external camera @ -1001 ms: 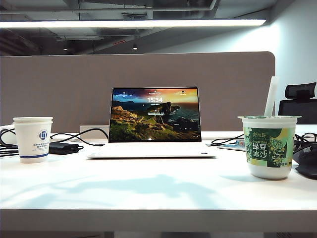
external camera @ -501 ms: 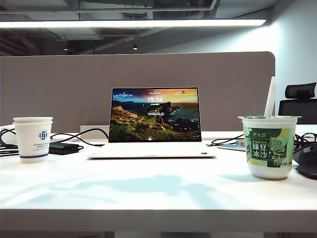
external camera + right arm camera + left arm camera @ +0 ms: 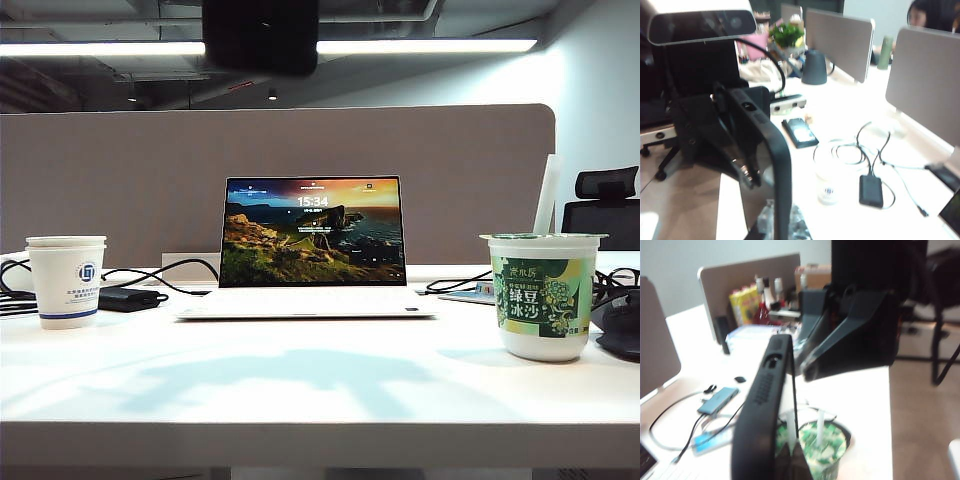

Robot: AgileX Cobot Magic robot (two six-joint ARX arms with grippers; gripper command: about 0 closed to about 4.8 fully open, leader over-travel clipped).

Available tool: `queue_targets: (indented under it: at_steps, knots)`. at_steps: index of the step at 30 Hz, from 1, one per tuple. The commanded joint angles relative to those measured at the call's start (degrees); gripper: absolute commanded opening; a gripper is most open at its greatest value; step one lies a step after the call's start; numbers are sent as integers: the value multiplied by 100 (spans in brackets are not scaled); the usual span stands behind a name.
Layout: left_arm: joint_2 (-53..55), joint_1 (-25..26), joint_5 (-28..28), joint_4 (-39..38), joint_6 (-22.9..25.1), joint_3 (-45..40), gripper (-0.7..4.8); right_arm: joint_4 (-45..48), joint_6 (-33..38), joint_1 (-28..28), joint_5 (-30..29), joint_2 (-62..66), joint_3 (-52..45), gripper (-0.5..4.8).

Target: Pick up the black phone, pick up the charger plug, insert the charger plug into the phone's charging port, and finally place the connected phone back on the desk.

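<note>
Since the earlier frame a dark block point(image 3: 260, 35) has dropped into the top centre of the exterior view, blurred, and I take it for the black phone, held up in my grip. The shadow point(image 3: 300, 375) on the desk point(image 3: 320, 440) has spread wider across the lower middle. Nothing standing on the desk has shifted

Both my grippers hang high above the desk, facing each other at close range. My left gripper point(image 3: 786, 347) has its fingers closed on the phone. My right gripper point(image 3: 807, 367) has its jaws nearly together

Another dark, phone-like thing lies flat on the desk, beyond the paper cup point(image 3: 827, 186) and out of the exterior view. Its long axis runs from the cup's side towards a small white box point(image 3: 787, 104) behind it. That is my left arm's side, so I judge the left gripper nearer, with a reach down and outward

Near the power brick point(image 3: 871, 190), a thin cable ends in a small tip point(image 3: 924, 214) by the laptop point(image 3: 312, 240), possibly the charger plug
</note>
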Motion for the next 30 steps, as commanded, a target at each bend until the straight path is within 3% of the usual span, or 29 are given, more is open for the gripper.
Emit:
queue_targets:
  at_steps: [1,8,15,26,30]
  knots:
    - [-39,-2,-120,-278,522,39,-6,-332,-308,0,9,-81,22,25]
    - [-39,-7,-693,-970,1180,39,-6,-1113,-721,0,389,-221,28,0]
    - [-39,-9,-960,-1102,1342,39,-6,-2100,-1246,0,841,-369,136,0]
    - [-42,-11,-977,-1128,1325,39,-6,-2942,-1156,0,3609,-533,717,0]
    - [-42,-11,-975,-1126,1320,39,-6,-3202,-1021,-59,4190,-555,807,0]
